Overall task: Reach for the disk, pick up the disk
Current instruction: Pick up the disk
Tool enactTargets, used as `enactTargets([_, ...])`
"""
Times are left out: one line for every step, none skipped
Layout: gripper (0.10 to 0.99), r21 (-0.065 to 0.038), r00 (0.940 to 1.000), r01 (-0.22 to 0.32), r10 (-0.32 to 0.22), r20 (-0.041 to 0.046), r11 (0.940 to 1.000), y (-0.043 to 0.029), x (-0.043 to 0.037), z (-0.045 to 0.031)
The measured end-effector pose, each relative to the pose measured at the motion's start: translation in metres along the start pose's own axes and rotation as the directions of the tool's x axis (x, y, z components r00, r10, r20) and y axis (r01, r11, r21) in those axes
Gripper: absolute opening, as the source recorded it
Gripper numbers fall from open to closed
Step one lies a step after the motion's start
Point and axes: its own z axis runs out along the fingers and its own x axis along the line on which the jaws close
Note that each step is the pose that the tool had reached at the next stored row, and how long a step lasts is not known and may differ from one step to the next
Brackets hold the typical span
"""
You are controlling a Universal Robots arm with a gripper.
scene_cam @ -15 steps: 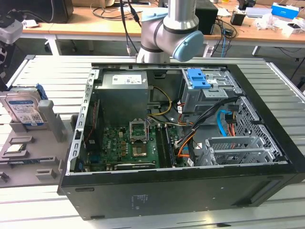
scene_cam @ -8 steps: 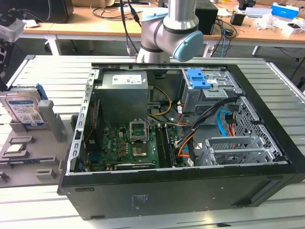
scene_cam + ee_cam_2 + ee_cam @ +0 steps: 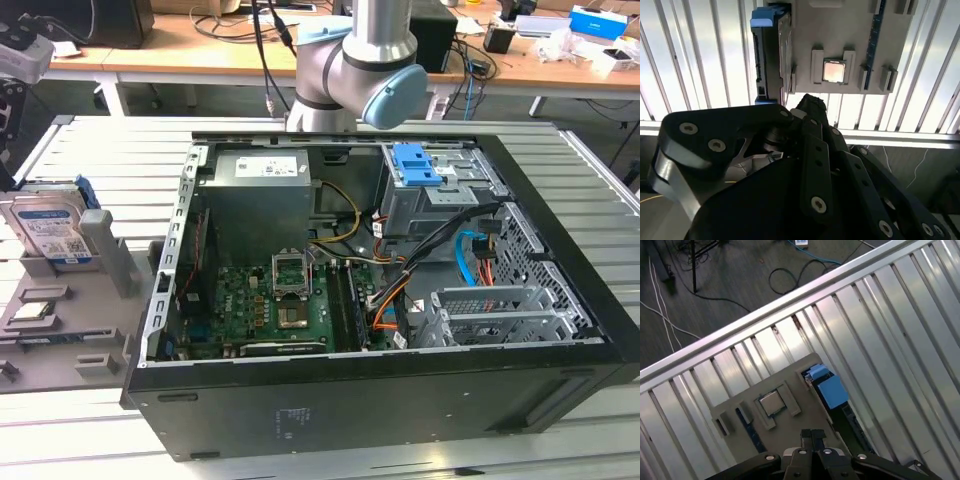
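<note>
Gripper (image 3: 812, 433) (fingers together) hovers beside disk (image 3: 832, 390), not touching.

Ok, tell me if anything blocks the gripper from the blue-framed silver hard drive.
Nothing visible does. In the first wrist view the black gripper hangs over the grey plastic holder, and the silver hard drive with blue frame stands on edge in the slot alongside, with open air between them.

The exterior view looks down at the case (image 3: 400, 400) from nearby. Both wrist views face down, sharing the tray (image 3: 840, 30) (image 3: 795, 375).
</note>
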Motion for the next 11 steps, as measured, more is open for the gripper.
enactTargets([0.106,0.0,0.9999,0.012,-0.012,-0.0005,0.9999,0.0,0.0,0.0])
enactTargets([0.106,0.0,0.9997,0.025,-0.025,-0.0009,0.9997,0.0,0.0,0.0])
enactTargets([0.106,0.0,0.9989,0.046,-0.046,-0.0017,0.9989,0.0,0.0,0.0])
enactTargets([0.106,0.0,0.9971,0.076,-0.076,-0.0029,0.9971,0.0,0.0,0.0])
enactTargets([0.106,0.0,0.9939,0.111,-0.111,-0.0042,0.9939,0.0,0.0,0.0])
enactTargets([0.106,0.0,0.9906,0.137,-0.137,-0.0052,0.9906,0.0,0.0,0.0])
enactTargets([0.106,0.0,0.986,0.167,-0.167,-0.0064,0.986,0.0,0.0,0.0])
enactTargets([0.106,-0.001,0.9817,0.191,-0.191,-0.0073,0.9817,0.0,0.0,0.0])
enactTargets([0.106,-0.001,0.9783,0.207,-0.207,-0.0079,0.9784,0.0,0.0,0.0])
enactTargets([0.106,-0.001,0.9754,0.22,-0.22,-0.0084,0.9754,0.0,0.0,0.0])
enactTargets([0.106,-0.001,0.9691,0.247,-0.247,-0.0094,0.9691,0.0,0.0,0.0])
